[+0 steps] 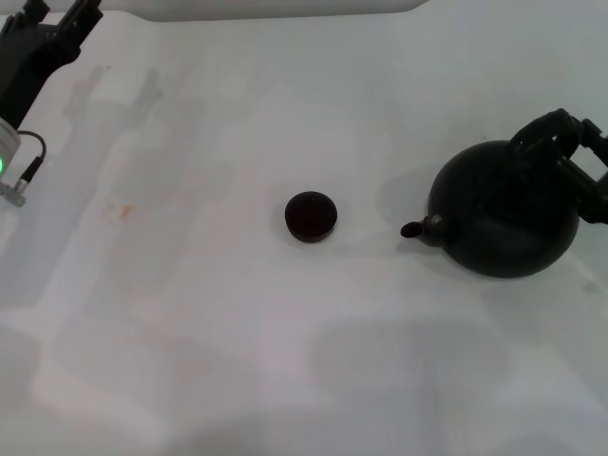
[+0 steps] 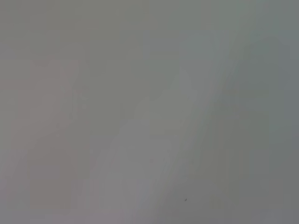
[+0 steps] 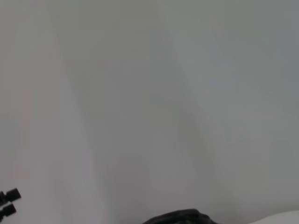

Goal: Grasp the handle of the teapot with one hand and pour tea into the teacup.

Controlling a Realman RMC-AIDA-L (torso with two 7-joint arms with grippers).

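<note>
Teapot [image 1: 503, 223] on the counter [image 1: 237, 361], right end effector [image 1: 565, 152] at its handle, grip unclear; teacup [image 1: 311, 217] awaits pouring.

White table [image 1: 237, 370] with a faint orange stain [image 1: 120, 212] near its left side.

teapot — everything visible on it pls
The teapot is a large, round, squat pot in matte black, standing upright on the white table at the robot's right. Its short spout points toward the teacup, which stands apart from it. The right gripper is at the top of the pot, over where the handle would be; the handle itself cannot be made out, nor whether the gripper touches it. The right wrist view shows a dark curved edge, probably part of the pot.
</note>
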